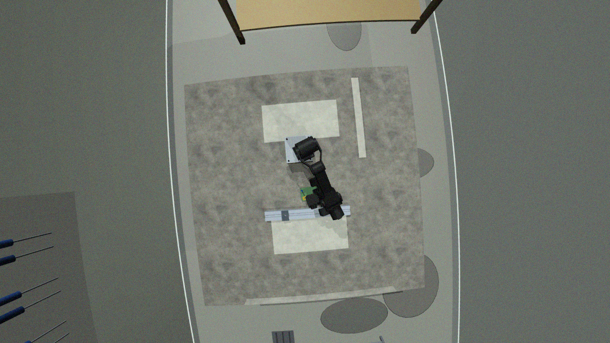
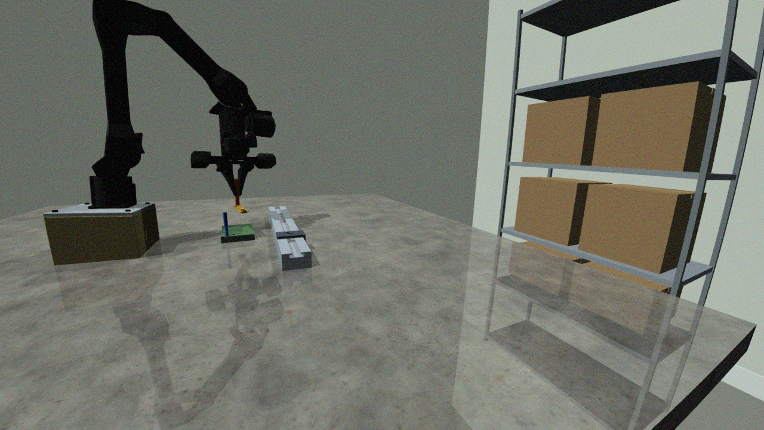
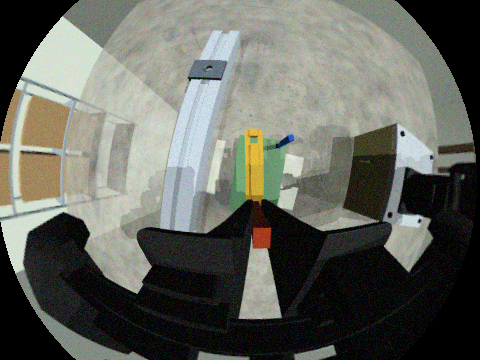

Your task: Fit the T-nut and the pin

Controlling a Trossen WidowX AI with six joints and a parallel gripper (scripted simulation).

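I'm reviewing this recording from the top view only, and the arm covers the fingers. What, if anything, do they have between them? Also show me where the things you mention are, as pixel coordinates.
Observer: The fingers (image 2: 229, 179) are closed on the orange handle (image 2: 237, 188) (image 3: 261, 237), as the exterior and wrist views show.

Operator: From above I see a bit of the brass T-nut (image 1: 304, 198) (image 2: 242, 209) (image 3: 254, 172) over the green tray (image 1: 306, 190) (image 2: 237, 239) (image 3: 272, 175). Is it resting there?

Observer: No. The exterior view shows a gap beneath it: it hangs above the tray.

Operator: And the blue pin (image 1: 301, 191) (image 2: 225, 223) (image 3: 287, 140), is it lying down?

Observer: No, the exterior view shows it standing upright in the tray.
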